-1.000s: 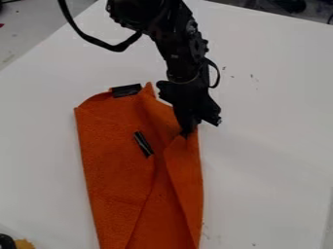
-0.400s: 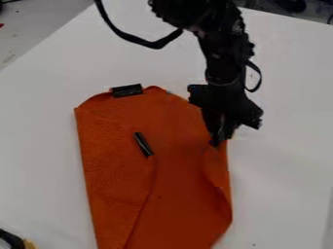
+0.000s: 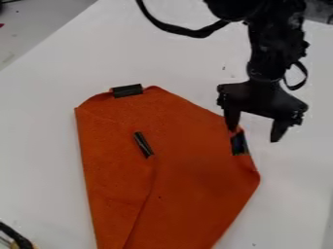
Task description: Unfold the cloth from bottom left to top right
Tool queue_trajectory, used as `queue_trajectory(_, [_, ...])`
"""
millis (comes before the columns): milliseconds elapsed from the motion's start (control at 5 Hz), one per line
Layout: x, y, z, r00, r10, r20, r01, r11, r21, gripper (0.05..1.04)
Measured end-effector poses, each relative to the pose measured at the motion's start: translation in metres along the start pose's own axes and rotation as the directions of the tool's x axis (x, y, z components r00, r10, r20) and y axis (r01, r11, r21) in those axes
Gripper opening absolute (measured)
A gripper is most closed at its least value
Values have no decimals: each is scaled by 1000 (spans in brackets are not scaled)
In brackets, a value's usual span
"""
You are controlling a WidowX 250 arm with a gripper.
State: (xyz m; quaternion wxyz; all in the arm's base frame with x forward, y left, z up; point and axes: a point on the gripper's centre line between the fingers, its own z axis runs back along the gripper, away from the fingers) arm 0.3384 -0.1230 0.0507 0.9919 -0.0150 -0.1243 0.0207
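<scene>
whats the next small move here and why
Probably lift the tool straight up: its fingers stand apart, holding nothing, and one tip is at the right edge of the cloth, by a black patch, where it might snag.

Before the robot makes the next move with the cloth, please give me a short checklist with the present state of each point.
1. Gripper open: ok, its fingers stand apart.
2. Gripper clear of the orange cloth: cannot tell; one fingertip is right at the cloth's upper right edge.
3. Black strip on the right edge uncovered: ok.
4. Cloth fully unfolded: not ok; a layer edge runs down from the middle black strip.
5. Cloth's lower end flat: cannot tell; it runs past the picture's bottom.
</scene>
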Motion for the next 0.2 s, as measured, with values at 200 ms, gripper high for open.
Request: queue_trajectory(200, [-1, -3, 2, 1000, -20, 8, 20, 1000, 15, 1003])
